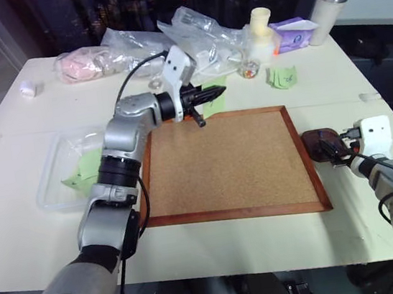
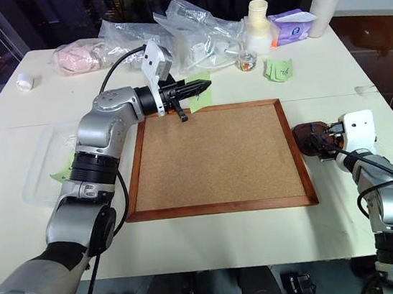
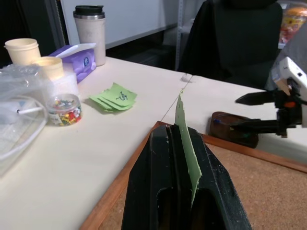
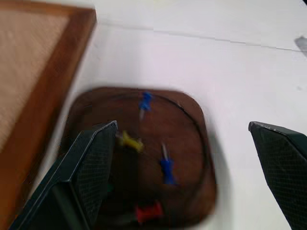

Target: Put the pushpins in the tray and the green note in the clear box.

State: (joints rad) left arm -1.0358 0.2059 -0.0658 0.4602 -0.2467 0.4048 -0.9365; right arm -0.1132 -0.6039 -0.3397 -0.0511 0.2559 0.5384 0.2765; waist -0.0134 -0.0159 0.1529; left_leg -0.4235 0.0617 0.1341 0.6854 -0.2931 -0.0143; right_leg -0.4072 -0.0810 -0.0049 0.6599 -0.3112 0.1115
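the left claw (image 3: 184,143) is pinched tight on the green note (image 3: 184,134). the right claw (image 4: 184,163) is wide open over the tray (image 4: 192,120), holding nothing.

The corkboard (image 1: 229,164) lies flat in the middle of the table (image 1: 195,248). Just beside its right edge sits the tray (image 4: 144,158), with the pushpins (image 4: 166,168) lying in it and the right tool (image 4: 184,177) over it, jaws spread wide. Off the board's left edge lies the clear box (image 1: 55,181). The left tool (image 1: 204,95) hangs above the board's far edge, clamped on the green note (image 3: 184,143), which stands on edge between its fingers. Behind the board, along the far side of the table, lie plastic bags (image 1: 189,35), a small jar of pins (image 3: 64,109), a bunch of slips (image 1: 283,76) to the right, and a tumbler (image 1: 329,12) at the far right corner.
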